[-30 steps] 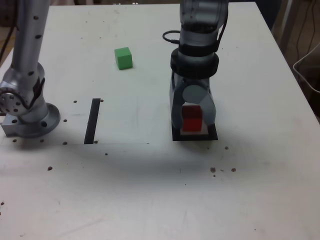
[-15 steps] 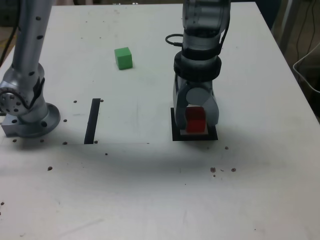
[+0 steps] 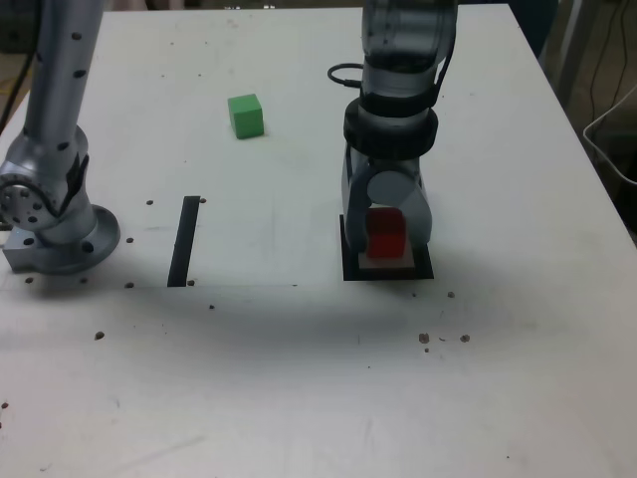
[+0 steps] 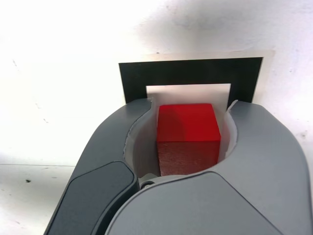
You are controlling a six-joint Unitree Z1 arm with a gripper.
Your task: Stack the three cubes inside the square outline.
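- Inside the square outline [image 4: 190, 73], over its white centre, sits the red cube [image 4: 188, 137]; in the wrist view its far edge runs parallel to the frame's far bar, so it looks squarely lined up rather than twisted.
- My tool [image 3: 386, 237] is around that cube, one finger on each flank. The wrist view shows a sliver of pale space on both sides of it, so I cannot tell whether I am pinching it or have let go.
- I also cannot tell from either view whether the cube's underside is touching the white centre or hanging just above it.
- The relation that matters: the cube lies directly between my fingers, pointing straight down from the wrist, so any coming move is a vertical one, with no sideways drift that would drag the block onto the black border.
- The green cube [image 3: 246, 115] lies well apart, toward the exterior view's upper left, alone on the table [image 3: 518, 398] with bare surface all round it. I judge it the likely next pick.
- No yellow cube shows in either view.
- Between green cube and outline, nothing stands in the way; the straight black strip [image 3: 184, 241] lies flat, to the exterior view's left, and the arm's base [image 3: 55, 234] is further left still.
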